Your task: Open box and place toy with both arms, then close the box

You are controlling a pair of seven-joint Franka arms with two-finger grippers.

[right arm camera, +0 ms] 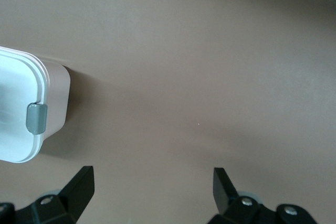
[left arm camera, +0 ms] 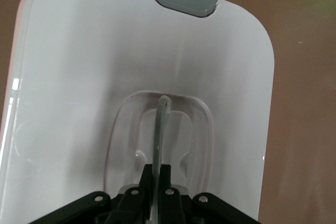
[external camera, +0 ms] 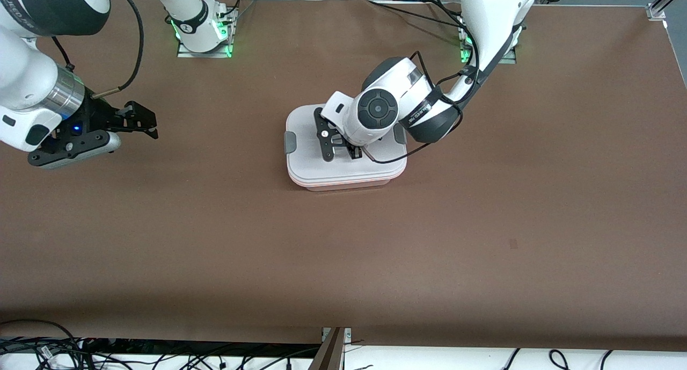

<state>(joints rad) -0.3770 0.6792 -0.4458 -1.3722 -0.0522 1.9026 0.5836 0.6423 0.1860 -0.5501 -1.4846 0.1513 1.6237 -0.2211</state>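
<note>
The box (external camera: 343, 168) sits mid-table with its lid (left arm camera: 105, 61) on. The left gripper (external camera: 339, 151) is directly on it, clamped on the clear centre handle (left arm camera: 161, 124). The right gripper (external camera: 140, 124) waits over bare table toward its own end, fingers apart.

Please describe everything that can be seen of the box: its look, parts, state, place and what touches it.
The box is a rounded-rectangular, plastic-looking container: a pale pink tub under a white lid, with grey side clips and a clear recessed centre handle. The lid lies on the tub, level. The box stands flat on the brown table, near its middle. The left tool is shut on the handle's thin upright rib. The right tool waits open, apart from the box.
</note>
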